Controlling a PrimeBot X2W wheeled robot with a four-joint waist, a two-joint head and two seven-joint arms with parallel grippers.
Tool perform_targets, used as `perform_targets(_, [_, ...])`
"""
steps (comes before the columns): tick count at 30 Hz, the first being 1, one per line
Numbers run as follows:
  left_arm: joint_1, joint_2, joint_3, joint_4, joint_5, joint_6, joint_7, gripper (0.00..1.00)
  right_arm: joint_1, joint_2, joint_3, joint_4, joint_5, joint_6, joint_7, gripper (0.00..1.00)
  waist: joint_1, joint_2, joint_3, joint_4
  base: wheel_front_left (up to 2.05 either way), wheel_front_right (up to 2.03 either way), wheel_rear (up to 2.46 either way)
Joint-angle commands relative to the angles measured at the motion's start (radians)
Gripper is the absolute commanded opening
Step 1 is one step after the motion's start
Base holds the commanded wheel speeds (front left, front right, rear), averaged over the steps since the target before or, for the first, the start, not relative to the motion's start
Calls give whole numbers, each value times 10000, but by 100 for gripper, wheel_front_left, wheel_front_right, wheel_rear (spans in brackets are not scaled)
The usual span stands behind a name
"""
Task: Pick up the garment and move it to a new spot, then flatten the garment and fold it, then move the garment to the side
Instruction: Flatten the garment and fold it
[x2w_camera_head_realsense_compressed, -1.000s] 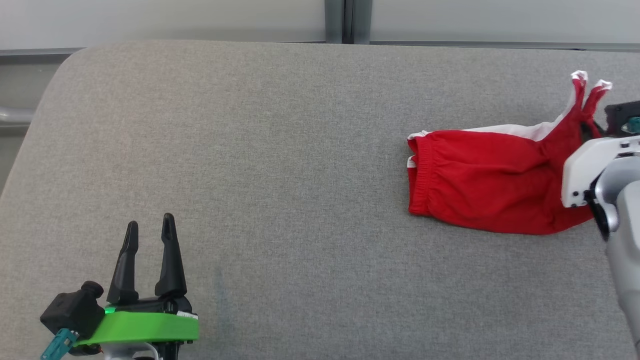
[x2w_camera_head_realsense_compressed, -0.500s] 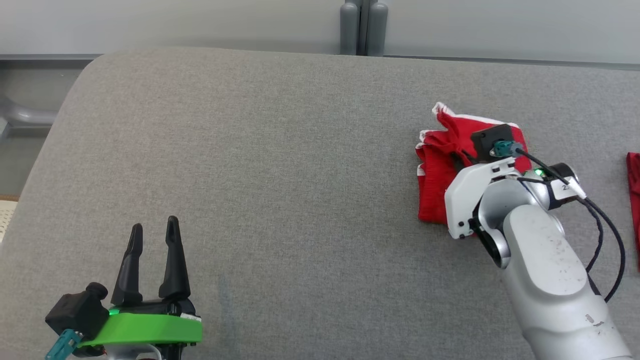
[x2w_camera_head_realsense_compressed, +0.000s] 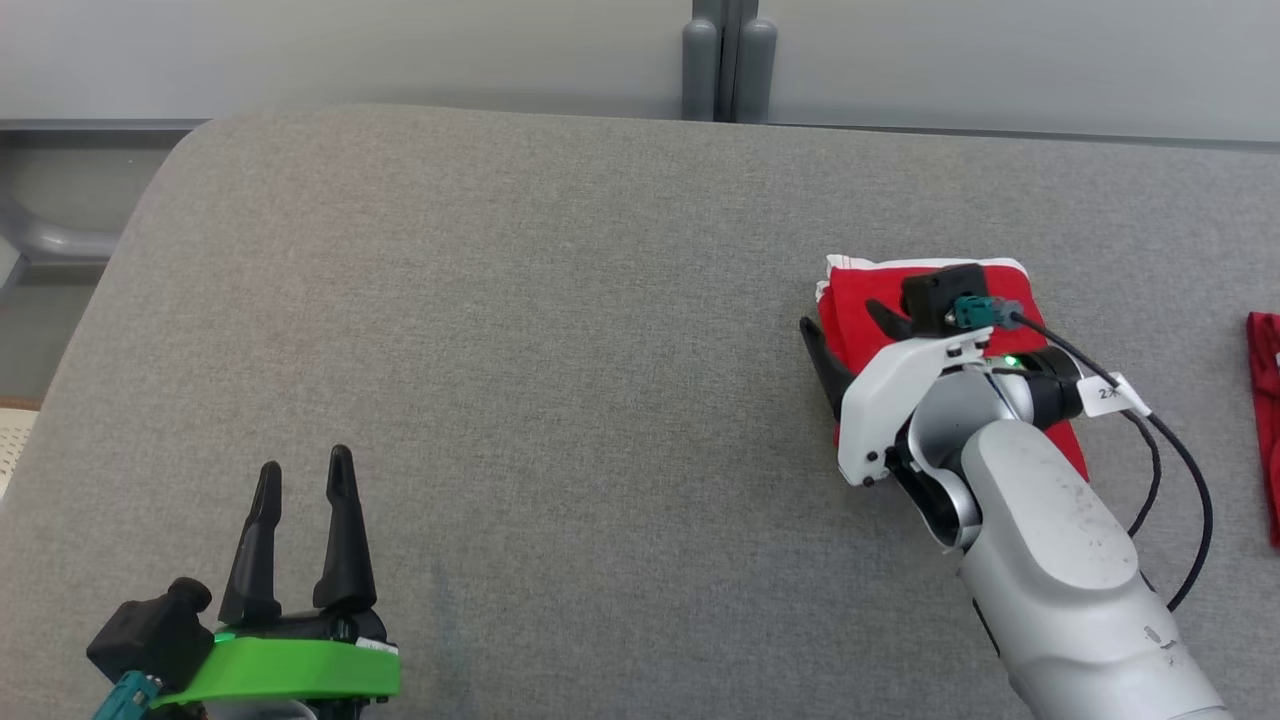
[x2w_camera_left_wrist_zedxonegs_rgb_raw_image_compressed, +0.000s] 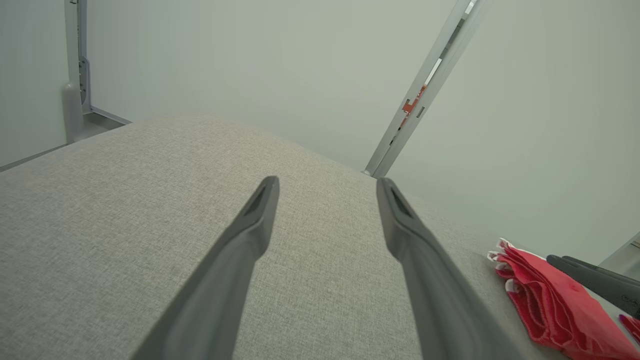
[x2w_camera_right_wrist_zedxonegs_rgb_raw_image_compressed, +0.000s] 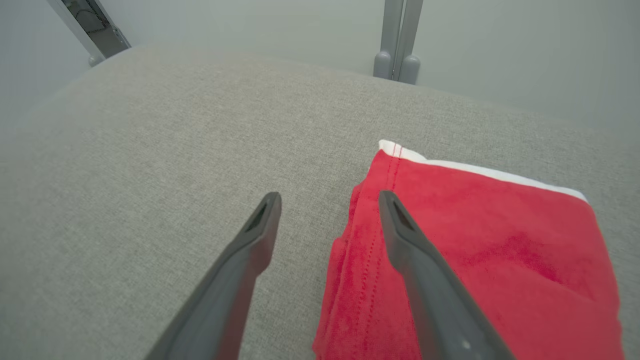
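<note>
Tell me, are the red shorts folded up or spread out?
Folded. The red shorts lie as a small neat rectangle on the grey surface, with stacked layers showing along one edge.

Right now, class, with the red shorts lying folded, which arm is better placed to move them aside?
Right. The right claw stands open, straddling the left edge of the folded red shorts. The left claw, also open, hangs far off across the grey table.
</note>
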Motion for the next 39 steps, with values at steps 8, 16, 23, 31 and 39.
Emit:
perform_targets(8, [280, 19, 128, 13, -69, -25, 0, 100, 154, -191, -1318, -797, 93, -20, -1206, 100, 0, 0, -301, -517, 0, 0, 0])
perform_targets(16, [455, 20, 132, 81, 86, -25, 0, 100, 1901, -512, -3094, -1877, -1146, -19, -2927, 100, 0, 0, -671, -1046, 0, 0, 0])
perform_targets(23, [572, 20, 334, 57, 719, -19, 0, 100, 3687, -463, -3619, -2448, -1371, -19, -4148, 100, 0, 0, -1032, -1632, 0, 0, 0])
perform_targets(31, [653, 22, 694, 237, 1752, -17, 0, 100, 5049, -410, -2883, -3145, -939, -19, -4514, 100, 0, 0, -1175, -2144, 0, 0, 0])
perform_targets(39, [756, 23, 1012, 684, 2089, -21, 0, 100, 5327, -463, -1705, -3589, -640, -19, -4524, 100, 0, 0, -1234, -2462, 0, 0, 0])
